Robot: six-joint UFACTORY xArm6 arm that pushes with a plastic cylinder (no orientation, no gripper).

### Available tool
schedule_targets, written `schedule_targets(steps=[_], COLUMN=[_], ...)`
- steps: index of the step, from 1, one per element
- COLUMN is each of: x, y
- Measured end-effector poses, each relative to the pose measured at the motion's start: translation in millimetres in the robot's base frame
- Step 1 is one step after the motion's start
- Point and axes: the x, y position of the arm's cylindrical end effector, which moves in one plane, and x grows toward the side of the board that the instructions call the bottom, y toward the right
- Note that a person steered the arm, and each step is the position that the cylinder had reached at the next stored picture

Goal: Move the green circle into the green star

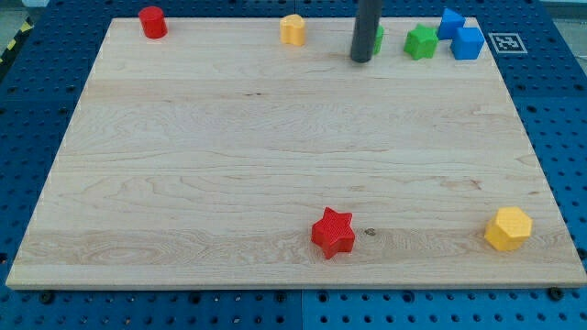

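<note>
Setting: robotics lab or test bench. Evidence: a pale wooden board laid flat as a work surface, resting on a blue perforated panel with a regular grid of holes, as on a fixture table. A printed black-and-white square marker sits at the board's far right corner. Yellow-and-black hazard tape runs along the view's top left edge. A dark rod comes down from the view's top. Small coloured plastic blocks lie scattered on the board.

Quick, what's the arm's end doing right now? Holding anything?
No hand: a bare rod, holding nothing.
My tip sits at the board's top edge, just left of the green circle it mostly hides, with the green star further right.
</note>
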Motion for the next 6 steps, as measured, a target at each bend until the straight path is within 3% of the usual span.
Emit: schedule_targets(steps=[3,6], x=[-35.2,-45.2], y=[-18.7,40.0])
